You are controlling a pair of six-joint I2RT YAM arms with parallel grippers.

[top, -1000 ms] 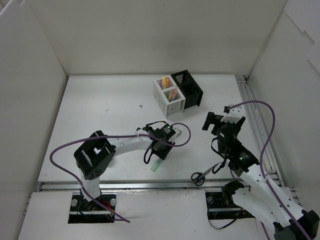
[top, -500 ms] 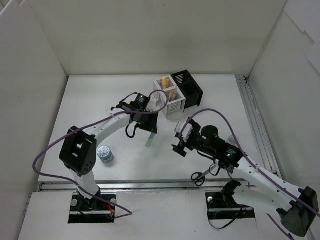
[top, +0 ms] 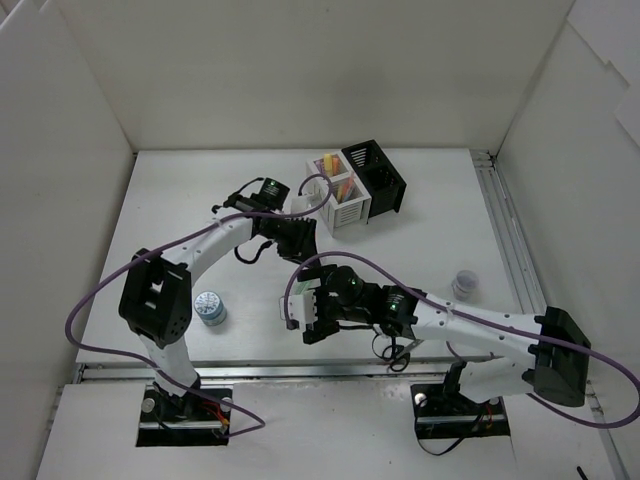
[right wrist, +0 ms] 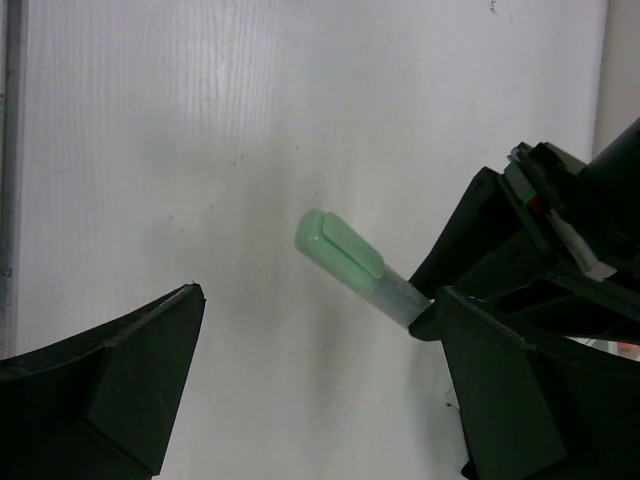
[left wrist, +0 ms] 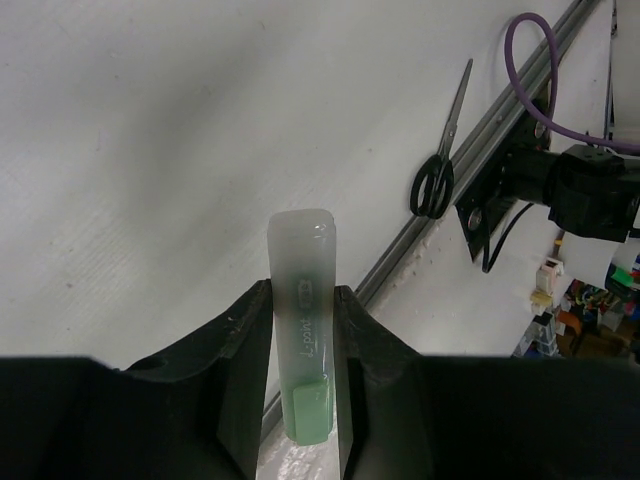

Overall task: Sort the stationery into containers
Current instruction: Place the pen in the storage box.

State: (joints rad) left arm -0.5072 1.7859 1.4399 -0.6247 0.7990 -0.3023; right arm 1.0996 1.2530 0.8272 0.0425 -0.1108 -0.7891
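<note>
My left gripper [left wrist: 303, 300] is shut on a green marker [left wrist: 303, 340], which it grips by its clear barrel. From above, this gripper [top: 296, 243] hangs over the table just in front of the joined containers: a white holder [top: 336, 197] with yellow, orange and purple markers in it, and a black holder [top: 378, 178]. The right wrist view shows the green marker [right wrist: 345, 255] sticking out of the left gripper's black jaws, cap end free. My right gripper [top: 302, 318] is open and holds nothing, and it sits lower, near the table's front middle. The black-handled scissors [left wrist: 440, 150] lie by the front rail.
A round white jar with blue dots [top: 209, 308] stands at the front left beside the left arm. A small round greyish object [top: 463, 284] sits at the right. White walls enclose the table, with a metal rail [top: 512, 255] along the right edge. Purple cables loop over both arms.
My left gripper lifted the green marker from the table's front and carried it back toward the containers. The right arm swung from the right side to the front middle, still open.
</note>
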